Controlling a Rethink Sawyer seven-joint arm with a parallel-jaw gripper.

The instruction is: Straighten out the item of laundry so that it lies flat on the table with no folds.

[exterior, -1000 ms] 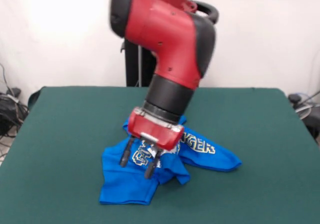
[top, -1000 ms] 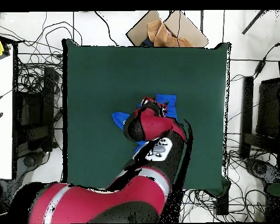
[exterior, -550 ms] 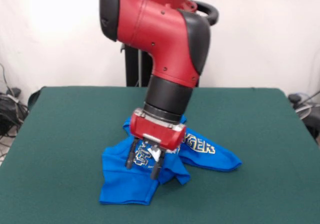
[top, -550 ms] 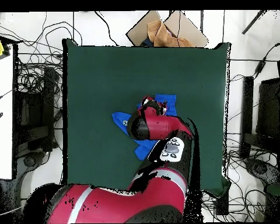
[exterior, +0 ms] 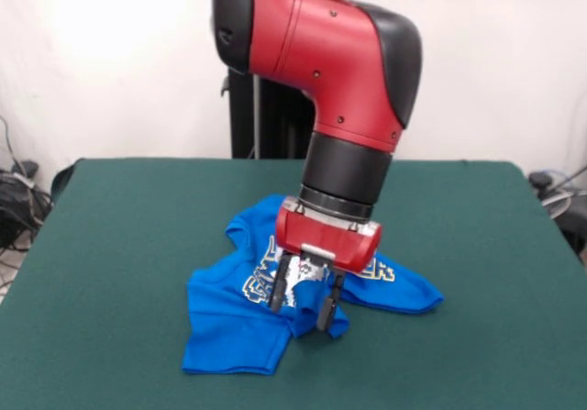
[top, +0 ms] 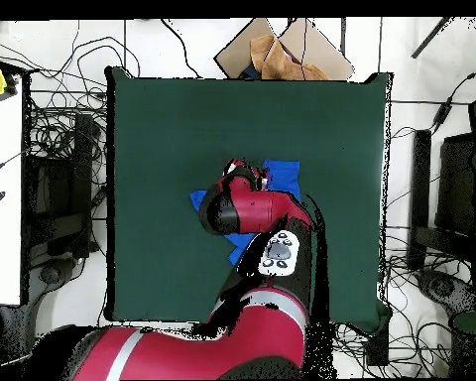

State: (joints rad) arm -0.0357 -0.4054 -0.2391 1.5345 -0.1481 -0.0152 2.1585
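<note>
My gripper (exterior: pixel 305 305) hangs with fingers spread, gripping nothing, tips just above the shirt's (exterior: pixel 240 332) raised central fold, placed to pinch it; the shirt lies crumpled directly beneath me, mid-table (exterior: pixel 110 245); folds remain on both sides.

Table (exterior: pixel 110 245): fills the lower part of the front view; in the overhead view (top: pixel 163 129) it lies mid-picture.
T-shirt (exterior: pixel 229 327): on the table, near its middle, crumpled with folds; one part reaches toward the near edge at left in the front view, another runs out to the right.
Arm (exterior: pixel 321 52): comes down from above over the shirt's middle.
Gripper (exterior: pixel 304 302): fingers apart, directly over the shirt's central folds, tips at the cloth; contact cannot be told.
Overhead: the arm (top: pixel 257 213) covers most of the shirt (top: pixel 282 177), which shows at either side.
</note>
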